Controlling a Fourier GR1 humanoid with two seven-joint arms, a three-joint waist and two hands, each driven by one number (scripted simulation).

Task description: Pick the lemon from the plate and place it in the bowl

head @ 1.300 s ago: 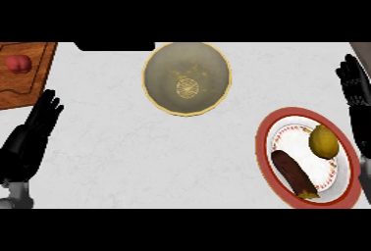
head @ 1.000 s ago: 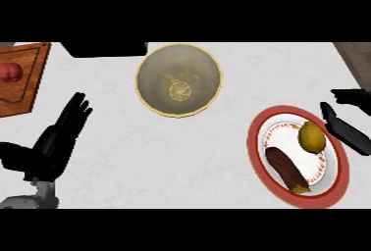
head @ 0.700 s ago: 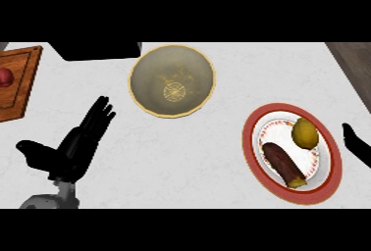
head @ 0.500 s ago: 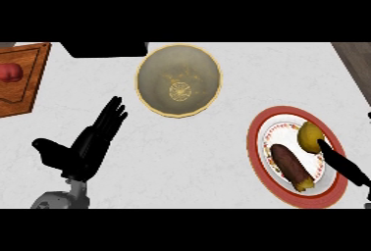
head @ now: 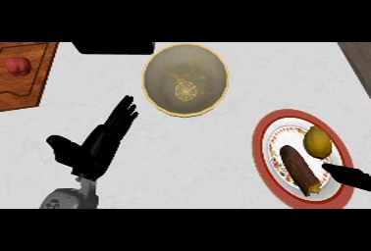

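Note:
A yellow lemon (head: 317,141) lies on the right side of a red-rimmed plate (head: 270,126), beside a long dark brown vegetable (head: 299,168). The olive bowl (head: 185,79) with a gold rim stands at the top centre, holding nothing. My left hand (head: 98,142) is over the counter at the lower left, fingers straight and pointing up toward the bowl, nothing in it. Of my right hand (head: 351,175) only a dark finger shows at the right edge, over the plate's lower right, just below the lemon.
A wooden cutting board (head: 29,83) with a red fruit (head: 17,65) on it lies at the top left. A black object (head: 115,47) sits at the top edge, left of the bowl. White counter (head: 217,157) stretches between bowl and plate.
My left hand has risen further into view and shifted right. My right hand has slid toward the right edge, leaving only a finger over the plate. The lemon has stayed on the plate.

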